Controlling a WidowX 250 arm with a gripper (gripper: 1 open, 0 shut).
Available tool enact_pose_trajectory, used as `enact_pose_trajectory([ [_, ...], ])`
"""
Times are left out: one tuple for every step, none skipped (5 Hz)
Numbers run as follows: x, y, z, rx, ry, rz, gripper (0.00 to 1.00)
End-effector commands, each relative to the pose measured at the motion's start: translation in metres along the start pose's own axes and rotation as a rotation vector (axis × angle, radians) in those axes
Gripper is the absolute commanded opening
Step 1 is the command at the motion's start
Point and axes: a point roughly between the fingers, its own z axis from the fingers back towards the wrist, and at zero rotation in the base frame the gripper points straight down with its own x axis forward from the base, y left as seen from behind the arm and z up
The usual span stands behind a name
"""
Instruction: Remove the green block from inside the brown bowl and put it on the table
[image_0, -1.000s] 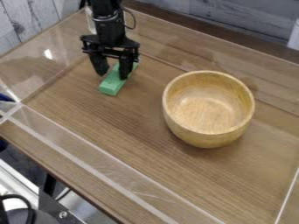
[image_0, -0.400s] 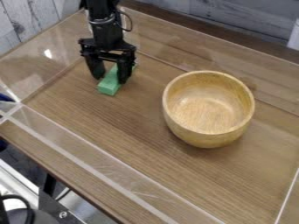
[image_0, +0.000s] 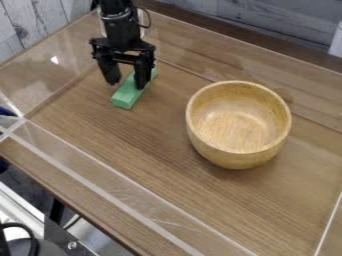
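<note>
Nearest the camera there is just a dark coiled cable at the left corner of the bench, lying well away from the work and best left alone. Farther in, to the right, sits the brown bowl, upright, with nothing inside it. Past it and to the left lies the green block, flat on the wood, well apart from the bowl's rim. The pincer is right over the far part of the block, its fingers spread wide, one to each side; whether either one brushes the block I cannot tell.

The block looks already delivered, so the step in hand is, I judge, the retreat. To do it well, keep the fingers spread and lift straight up before any sideways travel, since a sideways start could drag or tip the bar. Go slowly until both tips are above its top face, and don't close on the way. Once clear, draw back towards the far side, where the arm comes in, rather than swinging across the bowl.
</note>
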Motion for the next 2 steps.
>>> enact_pose_trajectory([
  [0.0097,0.0028,0.0329,0.022,-0.097,-0.016,1.00],
  [0.0100,0.0010,0.0339,0.048,-0.106,-0.030,1.00],
])
